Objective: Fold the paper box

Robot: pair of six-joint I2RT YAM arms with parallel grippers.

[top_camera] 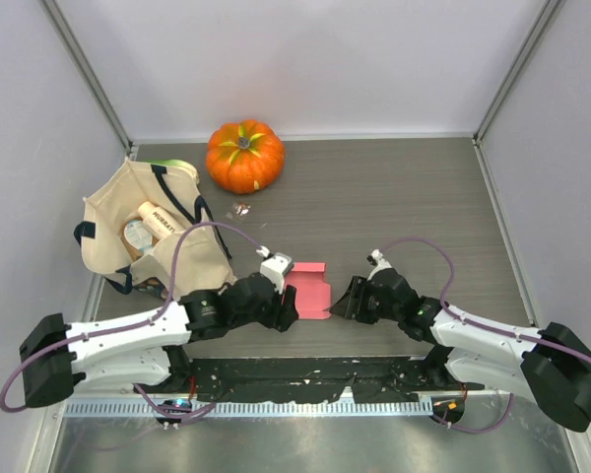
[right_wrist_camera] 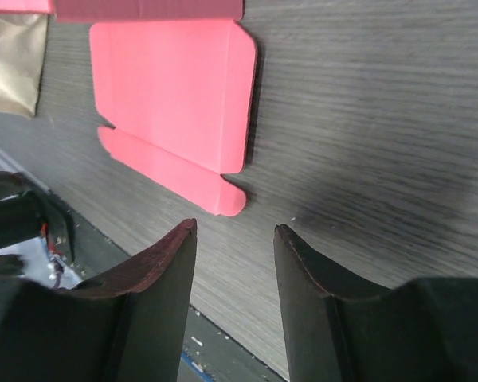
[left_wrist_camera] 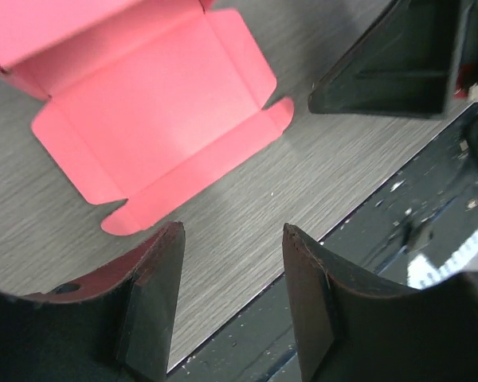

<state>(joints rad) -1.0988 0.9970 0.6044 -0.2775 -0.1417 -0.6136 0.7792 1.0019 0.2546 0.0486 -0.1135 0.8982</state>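
Note:
The paper box [top_camera: 309, 290] is a pink-red card sheet with tabs, partly folded, its back part standing up, on the table between the two arms. It shows in the left wrist view [left_wrist_camera: 155, 119] and the right wrist view [right_wrist_camera: 171, 95]. My left gripper [top_camera: 292, 313] is open and empty at the sheet's left near edge; in its wrist view [left_wrist_camera: 233, 232] the jaws stand apart just short of the sheet. My right gripper [top_camera: 341, 301] is open and empty just right of the sheet; in its wrist view [right_wrist_camera: 235, 227] the jaws stand apart near the sheet's corner tab.
An orange pumpkin [top_camera: 243, 155] stands at the back. A beige tote bag [top_camera: 148, 236] with items inside lies at the left. A small shiny scrap [top_camera: 240, 209] lies near the pumpkin. A black rail [top_camera: 305, 379] runs along the table's near edge.

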